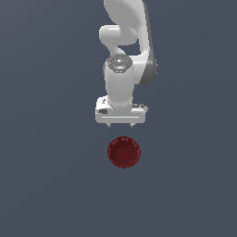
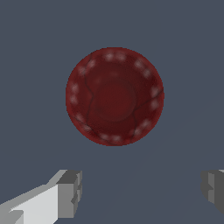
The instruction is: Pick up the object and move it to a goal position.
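Note:
The object is a dark red, round, shallow bowl (image 1: 124, 152) with a dimpled rim, lying on the flat grey-blue surface. It also shows in the wrist view (image 2: 114, 96), whole and seen from above. My gripper (image 1: 120, 125) hangs above the surface just behind the bowl, toward the arm's base. Its jaws stand wide apart and empty. In the wrist view the gripper (image 2: 141, 192) shows as two grey fingertips (image 2: 70, 192) with the bowl beyond them, not between them. The gripper does not touch the bowl.
The white arm (image 1: 122, 60) rises behind the gripper at the top centre of the exterior view. The grey-blue surface (image 1: 46, 162) spreads all around the bowl.

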You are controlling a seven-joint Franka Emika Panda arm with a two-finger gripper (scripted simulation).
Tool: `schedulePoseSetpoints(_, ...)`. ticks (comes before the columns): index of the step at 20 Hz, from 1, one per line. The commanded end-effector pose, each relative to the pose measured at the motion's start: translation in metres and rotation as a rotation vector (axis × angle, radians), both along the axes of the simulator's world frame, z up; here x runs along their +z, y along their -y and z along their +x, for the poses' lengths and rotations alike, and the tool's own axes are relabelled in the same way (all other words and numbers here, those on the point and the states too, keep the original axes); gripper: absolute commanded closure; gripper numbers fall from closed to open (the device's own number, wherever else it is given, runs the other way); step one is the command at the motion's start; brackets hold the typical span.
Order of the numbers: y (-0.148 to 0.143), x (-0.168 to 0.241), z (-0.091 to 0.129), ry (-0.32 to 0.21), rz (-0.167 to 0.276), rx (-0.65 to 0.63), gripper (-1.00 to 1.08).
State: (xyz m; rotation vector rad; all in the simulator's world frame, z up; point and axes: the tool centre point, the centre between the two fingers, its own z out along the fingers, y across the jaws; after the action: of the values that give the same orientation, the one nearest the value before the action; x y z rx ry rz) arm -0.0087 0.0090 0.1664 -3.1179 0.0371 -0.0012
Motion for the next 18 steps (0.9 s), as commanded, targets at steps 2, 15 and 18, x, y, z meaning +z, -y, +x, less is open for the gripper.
schedulePoseSetpoints(2,0.000,0.000,0.000,-0.001,0.000,0.001,-0.20)
schedulePoseSetpoints(15,-0.006,-0.008,-0.006,-0.026,0.007,0.006,-0.20)
schedulePoseSetpoints(18,-0.005,-0.012,-0.006,-0.036,0.028,-0.020,-0.20)
